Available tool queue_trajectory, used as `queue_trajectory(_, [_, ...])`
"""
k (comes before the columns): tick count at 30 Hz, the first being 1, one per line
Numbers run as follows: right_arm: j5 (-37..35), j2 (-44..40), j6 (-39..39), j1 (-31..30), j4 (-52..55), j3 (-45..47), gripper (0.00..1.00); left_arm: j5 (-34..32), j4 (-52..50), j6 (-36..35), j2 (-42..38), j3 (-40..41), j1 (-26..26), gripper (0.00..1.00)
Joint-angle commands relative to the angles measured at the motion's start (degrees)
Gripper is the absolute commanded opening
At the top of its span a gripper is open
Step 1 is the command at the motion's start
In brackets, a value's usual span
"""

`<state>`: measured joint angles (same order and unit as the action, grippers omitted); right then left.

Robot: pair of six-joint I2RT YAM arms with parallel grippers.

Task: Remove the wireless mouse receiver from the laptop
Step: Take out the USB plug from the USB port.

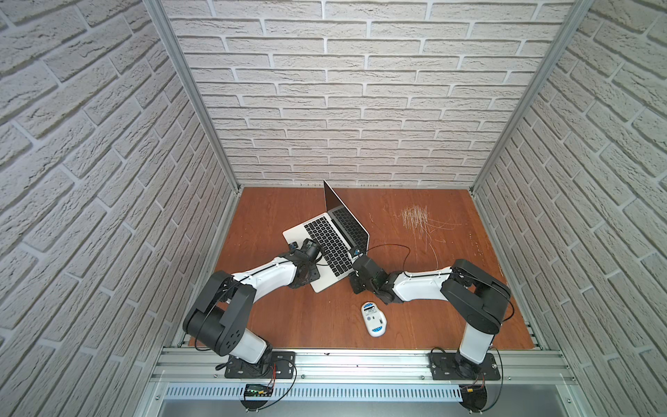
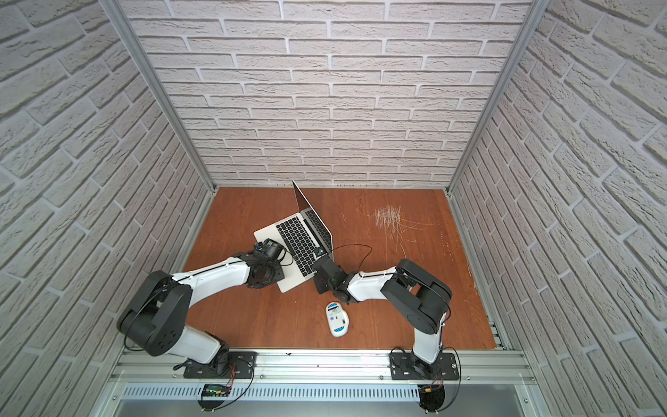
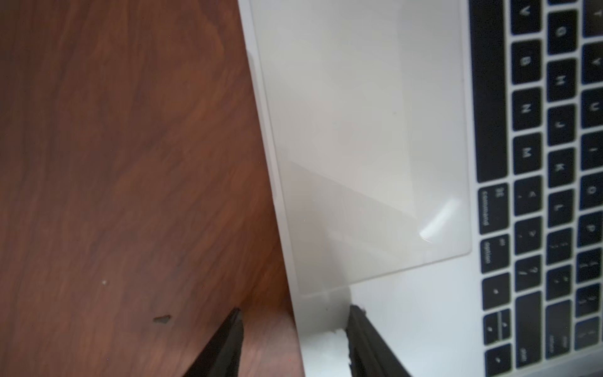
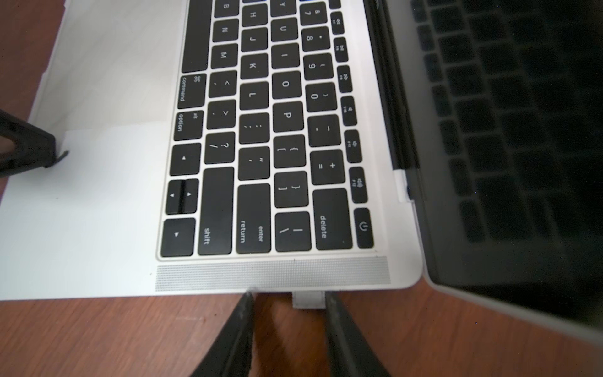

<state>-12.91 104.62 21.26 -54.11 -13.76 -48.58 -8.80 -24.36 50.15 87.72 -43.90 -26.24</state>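
Right wrist view: the wireless mouse receiver [image 4: 309, 300], a short grey nub, sat plugged into the side edge of the laptop [image 4: 98, 212], beside the speaker grille at the delete-key end of the keyboard. This was the edge turned toward the right arm. The right gripper [image 4: 288, 298] had its fingers parted around the nub, one at or almost at its side and the other clearly apart from it, so nothing was gripped. The left gripper [image 3: 295, 323], fingers likewise spread, straddled the laptop's front edge, one finger on the palm rest and one over the table [image 3: 114, 163], apparently to steady the machine. In a top view the white mouse [image 1: 374, 319] lay nearer, apart from both arms. The step in hand appeared to be enclosing the receiver before extraction. The next move would call for closing squarely on the nub, then drawing it straight out of the port.
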Motion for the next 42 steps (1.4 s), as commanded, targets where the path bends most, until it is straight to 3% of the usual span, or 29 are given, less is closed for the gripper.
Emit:
queue_trajectory(1, [3.2,1.7,1.2,0.0,3.0,1.0,0.39,1.1,-10.6,-2.0,5.7,2.2,-1.3,0.51])
queue_trajectory(7, [3.0,2.3,1.0,0.4,2.0,1.1,0.35,1.1,-11.0,-2.9,6.7,1.5,-1.7,0.5])
queue_trajectory(20, [2.2,3.5,0.2,0.8,1.3,0.0,0.04,1.3,-10.3,-3.2,6.5,2.0,-1.8,0.51])
queue_trajectory(27, [1.6,2.1,-1.7,0.9,3.1,1.0,0.03,1.5,-10.2,-3.3,6.5,2.1,-1.7,0.51])
queue_trajectory(42, [1.7,-12.2,-4.5,1.0,9.9,11.6,0.03,1.5,-9.6,-3.2,6.0,2.7,-1.7,0.51])
